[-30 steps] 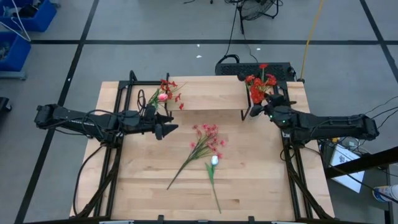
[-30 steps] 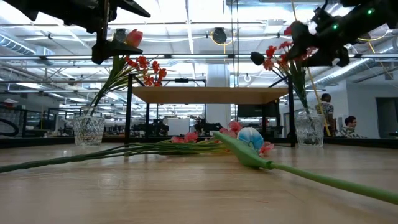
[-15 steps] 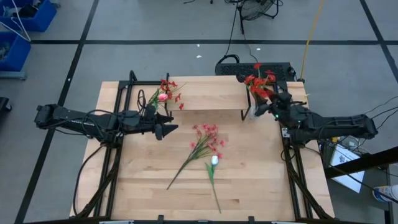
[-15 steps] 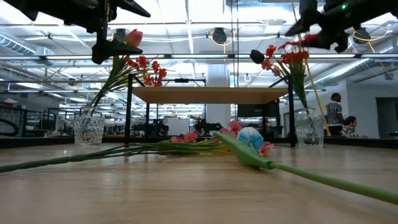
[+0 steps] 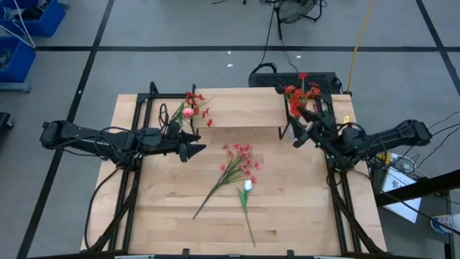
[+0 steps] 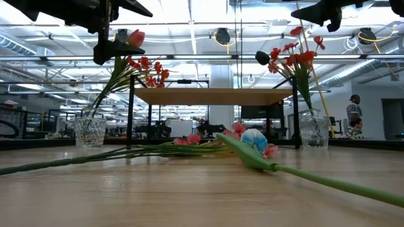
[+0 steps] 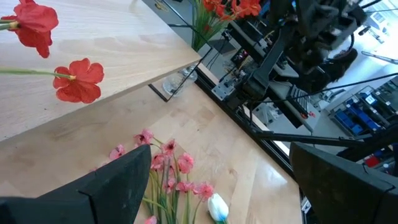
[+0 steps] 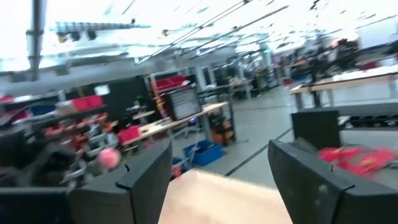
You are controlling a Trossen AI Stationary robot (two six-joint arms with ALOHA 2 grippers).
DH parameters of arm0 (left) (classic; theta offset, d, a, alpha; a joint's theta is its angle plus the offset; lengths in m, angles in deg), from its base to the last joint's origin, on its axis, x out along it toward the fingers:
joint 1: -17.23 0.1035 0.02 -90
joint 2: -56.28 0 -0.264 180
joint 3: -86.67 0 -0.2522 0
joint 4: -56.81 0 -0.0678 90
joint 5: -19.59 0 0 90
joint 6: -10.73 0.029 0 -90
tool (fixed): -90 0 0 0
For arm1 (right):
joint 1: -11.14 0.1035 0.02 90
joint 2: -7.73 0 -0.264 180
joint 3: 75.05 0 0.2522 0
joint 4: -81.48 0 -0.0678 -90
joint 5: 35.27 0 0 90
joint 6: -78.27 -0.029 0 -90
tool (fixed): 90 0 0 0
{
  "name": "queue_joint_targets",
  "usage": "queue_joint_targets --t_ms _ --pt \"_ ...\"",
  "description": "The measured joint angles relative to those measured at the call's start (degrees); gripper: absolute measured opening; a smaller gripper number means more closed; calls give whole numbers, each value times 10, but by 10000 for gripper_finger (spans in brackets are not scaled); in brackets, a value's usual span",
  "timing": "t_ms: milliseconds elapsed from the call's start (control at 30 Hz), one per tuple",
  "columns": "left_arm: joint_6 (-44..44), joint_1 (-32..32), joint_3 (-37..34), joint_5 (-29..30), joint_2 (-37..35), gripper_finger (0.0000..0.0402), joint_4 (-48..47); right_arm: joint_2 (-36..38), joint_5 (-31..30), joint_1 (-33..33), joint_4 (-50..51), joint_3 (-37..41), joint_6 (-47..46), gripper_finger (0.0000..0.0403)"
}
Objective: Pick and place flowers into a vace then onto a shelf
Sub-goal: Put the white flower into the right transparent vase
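Note:
Two glass vases stand on the table by the shelf [image 5: 241, 108]: the left vase [image 6: 88, 131] holds red sprays and a pink bud [image 5: 188, 110], the right vase [image 6: 314, 131] holds a red spray [image 5: 300, 97]. A pink-blossomed spray [image 5: 237, 162] and a white tulip [image 5: 246, 185] lie flat on the tabletop. My left gripper [image 5: 194, 151] hovers open beside the left vase's flowers, above the table. My right gripper [image 5: 297, 135] is open and raised high [image 6: 319, 11] above the right vase's spray, touching nothing.
The shelf's board [image 6: 211, 96] stands on thin black legs between the two vases. Black frame rails run along the table's left and right edges. Bare wood [image 5: 165, 208] lies near the front edge. A person shows far behind the table [image 6: 355, 120].
My right gripper has risen from the blossoms of the right vase's red spray to well above them, and its wrist has tipped upward. The spray now stands free and more upright in its vase. The left arm has kept still.

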State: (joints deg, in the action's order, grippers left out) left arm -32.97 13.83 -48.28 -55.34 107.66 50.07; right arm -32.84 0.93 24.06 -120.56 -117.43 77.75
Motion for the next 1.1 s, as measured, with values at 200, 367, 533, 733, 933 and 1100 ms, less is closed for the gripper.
queue_joint_targets --t_ms 200,367,533,733,933,1100 --pt "-3 0 0 0 0 386 1 -35 0 47 -1 0 -71 256" --pt "-18 0 0 1 0 386 1 -67 1 79 -5 0 -135 256" --pt "-23 0 0 -7 0 386 10 -100 25 105 4 0 -184 256" --pt "-34 0 0 -16 0 386 10 -129 58 120 22 0 -296 256" --pt "-33 0 0 -16 0 386 10 -180 156 125 143 0 -533 256" --pt "-29 0 0 -16 0 386 9 -228 255 120 184 0 -740 250"
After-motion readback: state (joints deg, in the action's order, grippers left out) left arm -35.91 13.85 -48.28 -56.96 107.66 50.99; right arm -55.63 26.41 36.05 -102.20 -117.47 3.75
